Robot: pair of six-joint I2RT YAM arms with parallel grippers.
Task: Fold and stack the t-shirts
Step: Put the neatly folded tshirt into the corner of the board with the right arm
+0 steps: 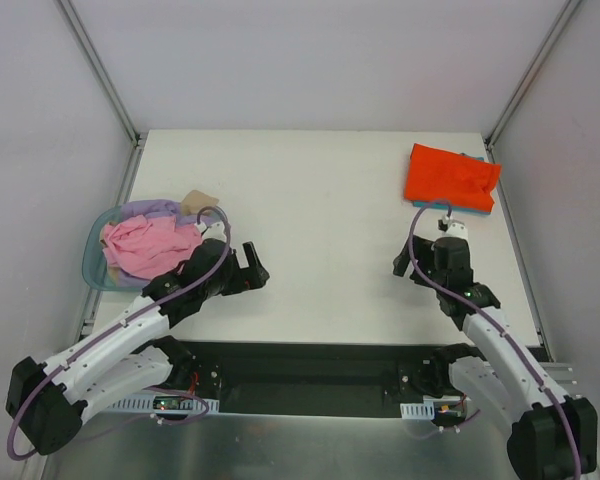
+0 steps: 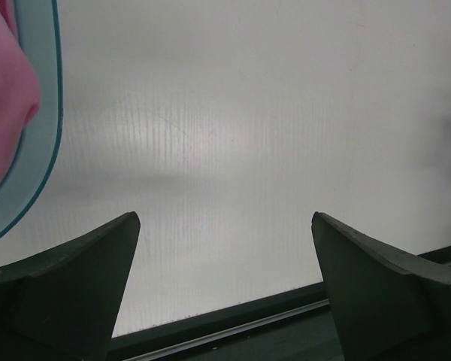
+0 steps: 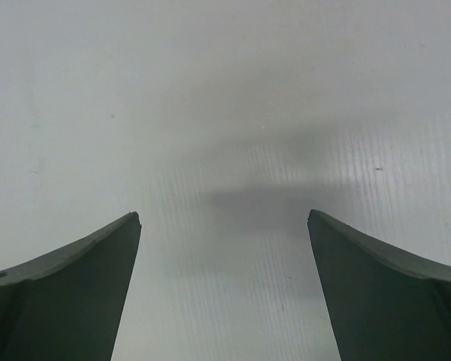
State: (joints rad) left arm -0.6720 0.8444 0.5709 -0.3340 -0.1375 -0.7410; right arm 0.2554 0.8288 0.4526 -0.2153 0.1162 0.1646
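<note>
A folded orange-red t-shirt (image 1: 448,177) lies at the far right of the table on top of a teal t-shirt (image 1: 478,210), of which only an edge shows. Pink (image 1: 145,248), lavender (image 1: 150,211) and tan (image 1: 199,200) t-shirts are heaped in the blue basket (image 1: 93,266) at the left. My left gripper (image 1: 255,270) is open and empty just right of the basket; in the left wrist view (image 2: 225,226) the pink shirt (image 2: 4,98) and the basket rim (image 2: 39,150) show at the left. My right gripper (image 1: 418,266) is open and empty over bare table (image 3: 224,222), near of the orange stack.
The white table (image 1: 310,220) is bounded by grey walls with metal rails at left and right. A dark slot runs along the table's near edge (image 2: 233,316), between the arm bases.
</note>
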